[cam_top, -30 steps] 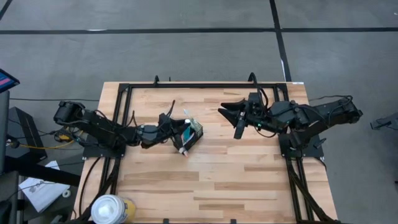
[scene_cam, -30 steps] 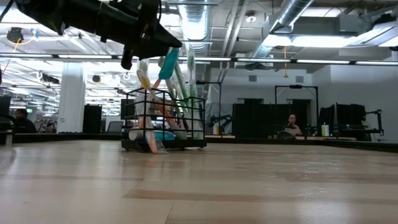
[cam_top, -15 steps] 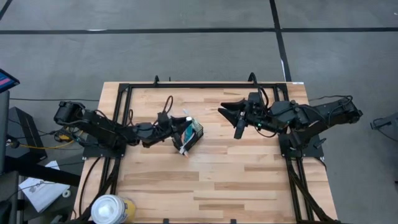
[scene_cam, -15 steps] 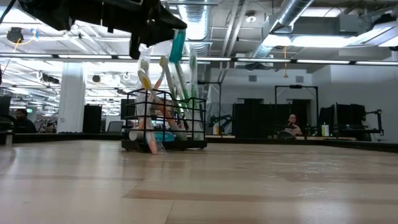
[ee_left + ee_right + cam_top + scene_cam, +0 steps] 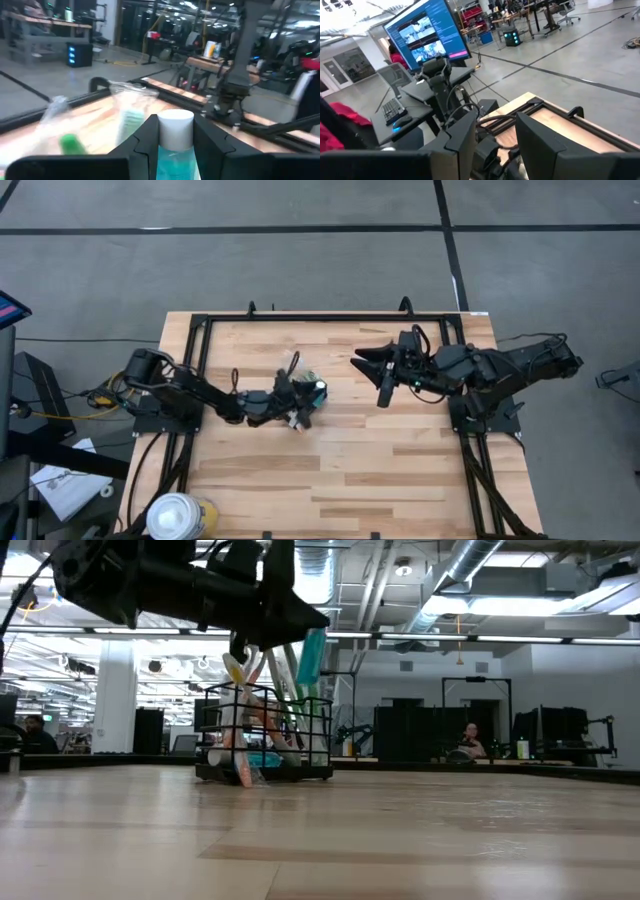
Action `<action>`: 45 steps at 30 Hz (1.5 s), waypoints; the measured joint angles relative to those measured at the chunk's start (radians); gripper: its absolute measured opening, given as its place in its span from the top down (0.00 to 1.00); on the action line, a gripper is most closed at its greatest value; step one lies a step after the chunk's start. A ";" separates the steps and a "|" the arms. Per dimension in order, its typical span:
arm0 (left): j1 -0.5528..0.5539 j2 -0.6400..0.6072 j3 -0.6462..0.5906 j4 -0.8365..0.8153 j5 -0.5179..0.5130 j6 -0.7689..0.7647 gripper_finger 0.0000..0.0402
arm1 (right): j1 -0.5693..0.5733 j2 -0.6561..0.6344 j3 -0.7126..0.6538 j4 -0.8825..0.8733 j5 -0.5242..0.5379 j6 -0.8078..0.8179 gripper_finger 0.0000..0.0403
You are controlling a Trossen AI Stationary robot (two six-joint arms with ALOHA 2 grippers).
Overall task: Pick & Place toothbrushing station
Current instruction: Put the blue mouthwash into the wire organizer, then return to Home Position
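Note:
The black wire-mesh holder (image 5: 265,735) stands on the wooden table left of centre, and in the high view (image 5: 300,412) my left arm mostly covers it. Several slim toothbrushes (image 5: 285,690) stand in it, leaning on its rim. My left gripper (image 5: 303,393) (image 5: 295,625) is over the holder, shut on a teal tube with a white cap (image 5: 176,122) (image 5: 312,655). My right gripper (image 5: 372,374) (image 5: 495,135) hovers open and empty at the table's far right. My left gripper pinches the teal tube's white cap between its two fingers, with the teal body below them. The tube hangs down across the fingertips, cap end up. The fingers come from the table's left, slanting down. The tube is tilted, above the holder's rim, beside the brush tops.
A large white-and-yellow round container (image 5: 178,518) stands at the table's near left corner. Black frame rails (image 5: 330,314) run along the table's far edge and sides. There is bare wood (image 5: 350,470) on the near half. People sit far back in the room (image 5: 467,740).
My left gripper has gone toward the table's right edge, from beside the holder to over it, carrying the teal tube. The tube rose first, then came down a little. The holder and brushes have stayed in place.

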 joint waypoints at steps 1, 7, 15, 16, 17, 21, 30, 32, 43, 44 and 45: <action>0.000 0.003 0.000 -0.001 -0.016 0.014 0.80 | 0.005 0.000 0.000 -0.004 0.000 0.000 0.67; -0.001 -0.031 0.000 -0.008 -0.098 0.138 0.80 | 0.035 0.000 0.000 -0.014 -0.002 0.000 0.67; -0.004 -0.049 0.000 -0.097 -0.142 0.124 0.80 | 0.045 0.000 0.000 -0.014 0.005 0.000 0.67; -0.007 -0.049 0.000 -0.111 -0.143 0.119 0.80 | 0.045 0.000 0.000 -0.014 0.005 0.000 0.67; -0.010 -0.050 0.000 -0.125 -0.144 0.118 0.80 | 0.045 0.000 0.000 -0.014 0.006 0.000 0.67; -0.013 -0.050 -0.001 -0.166 -0.149 0.120 0.80 | 0.046 0.000 0.000 -0.014 0.007 -0.006 0.67; -0.011 -0.050 -0.002 -0.237 -0.151 0.100 0.80 | 0.046 0.000 0.000 -0.013 0.006 -0.008 0.67; -0.011 -0.050 -0.002 -0.235 -0.141 0.100 0.79 | 0.046 0.000 0.000 -0.013 0.006 -0.008 0.67; -0.017 -0.049 -0.002 -0.212 -0.047 0.040 0.51 | 0.046 0.000 0.000 -0.013 0.004 -0.008 0.67; -0.019 -0.049 -0.002 -0.205 -0.048 0.040 0.51 | 0.046 0.000 0.000 -0.013 0.004 -0.008 0.67; -0.020 -0.049 -0.002 -0.192 -0.048 0.043 0.51 | 0.046 0.000 0.000 -0.013 0.004 -0.008 0.67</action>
